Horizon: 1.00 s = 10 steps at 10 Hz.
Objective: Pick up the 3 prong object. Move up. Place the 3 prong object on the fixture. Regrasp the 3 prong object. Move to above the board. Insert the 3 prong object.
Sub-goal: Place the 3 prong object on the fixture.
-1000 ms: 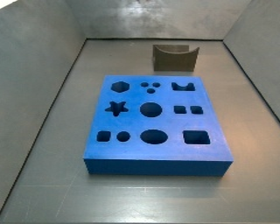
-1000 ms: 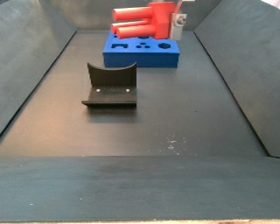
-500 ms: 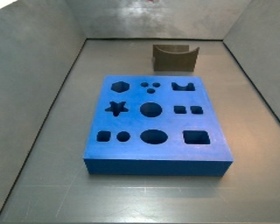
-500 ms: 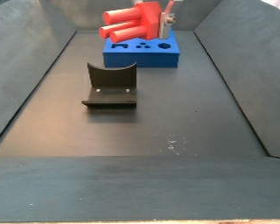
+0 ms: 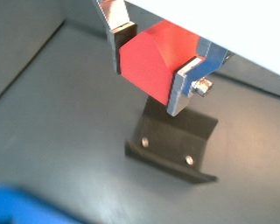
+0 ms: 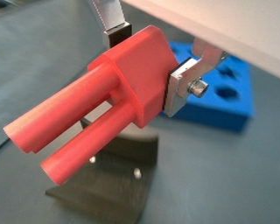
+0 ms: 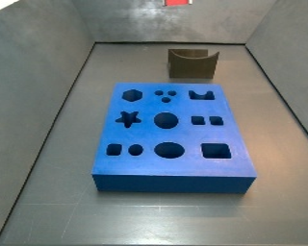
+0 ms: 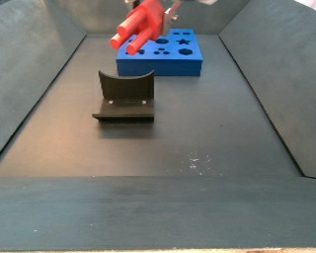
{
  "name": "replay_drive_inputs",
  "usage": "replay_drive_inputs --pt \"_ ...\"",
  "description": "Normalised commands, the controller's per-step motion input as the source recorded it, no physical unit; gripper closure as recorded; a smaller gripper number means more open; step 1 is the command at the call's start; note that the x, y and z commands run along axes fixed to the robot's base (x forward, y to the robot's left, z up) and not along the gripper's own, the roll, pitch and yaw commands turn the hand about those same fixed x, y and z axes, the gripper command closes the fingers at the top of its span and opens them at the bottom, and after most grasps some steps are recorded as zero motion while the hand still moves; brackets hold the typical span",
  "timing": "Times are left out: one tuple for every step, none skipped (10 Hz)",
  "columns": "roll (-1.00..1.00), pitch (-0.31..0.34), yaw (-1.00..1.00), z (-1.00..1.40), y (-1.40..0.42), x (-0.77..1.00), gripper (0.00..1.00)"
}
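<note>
Gripper (image 6: 150, 59) clamped on the 3 prong object (image 6: 95, 112) by its block end, silver fingers (image 5: 187, 81) flat vs. opposite faces, prongs sticking out clear of the pads; held well off the floor. Fixture (image 5: 173, 147) sits below the gripper in both wrist views, not touching the piece. Board (image 8: 162, 53) lies beyond, flat on the floor, holes facing up.

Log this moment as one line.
gripper: shut on red block, raised | holder: empty, below | blue board: no piece inserted
</note>
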Motion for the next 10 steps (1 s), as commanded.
replay_drive_inputs --pt "-1.00 0.194 0.92 -0.02 -0.05 0.79 1.00" --pt "-1.00 0.291 0.85 -0.01 -0.01 0.67 1.00" --pt "-1.00 0.375 0.77 0.00 0.01 0.59 1.00" --pt "-1.00 0.462 0.67 -0.01 0.02 0.51 1.00" --pt "-1.00 0.554 0.55 -0.01 0.03 0.43 1.00" --pt "-0.80 0.555 0.28 -0.01 0.04 0.34 1.00" --pt "-0.63 0.524 0.10 -0.01 0.04 0.27 1.00" --pt "-0.52 0.492 0.01 -0.01 0.04 0.24 1.00" --pt "-0.30 0.369 -0.14 -0.01 0.03 0.15 1.00" --pt "-0.24 0.325 -0.17 -0.01 0.03 0.10 1.00"
